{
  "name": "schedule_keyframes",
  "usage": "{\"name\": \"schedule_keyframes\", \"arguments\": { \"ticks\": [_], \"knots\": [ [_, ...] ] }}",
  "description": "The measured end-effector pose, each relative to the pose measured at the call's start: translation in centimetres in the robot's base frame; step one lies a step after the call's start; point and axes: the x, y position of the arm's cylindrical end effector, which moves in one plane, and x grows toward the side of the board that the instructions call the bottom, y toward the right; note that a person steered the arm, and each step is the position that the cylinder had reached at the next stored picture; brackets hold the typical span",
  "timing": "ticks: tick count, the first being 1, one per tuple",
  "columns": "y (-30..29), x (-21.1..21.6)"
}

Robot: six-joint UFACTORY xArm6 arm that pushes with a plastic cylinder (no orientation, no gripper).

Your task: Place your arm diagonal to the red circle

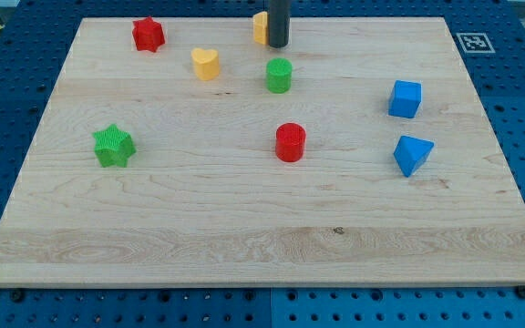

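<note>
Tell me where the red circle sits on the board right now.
The red circle stands near the board's middle in the camera view, directly below the green circle, with the blue blocks off to the view's right.

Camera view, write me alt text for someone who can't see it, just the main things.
My tip rests near the view's top edge of a wooden board, against an orange block, well above the red circle at centre. A green cylinder stands between them; other coloured blocks are scattered around.
</note>
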Motion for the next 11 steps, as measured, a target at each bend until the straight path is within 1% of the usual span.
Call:
{"name": "schedule_keyframes", "arguments": {
  "ticks": [2,3,4,5,6,7,11],
  "knots": [
    [0.3,1.3],
    [4.6,1.3],
    [11.1,2.4],
    [13.5,5.6],
    [9.4,8.0],
    [5.7,11.9],
    [8.2,26.4]
  ]
}}
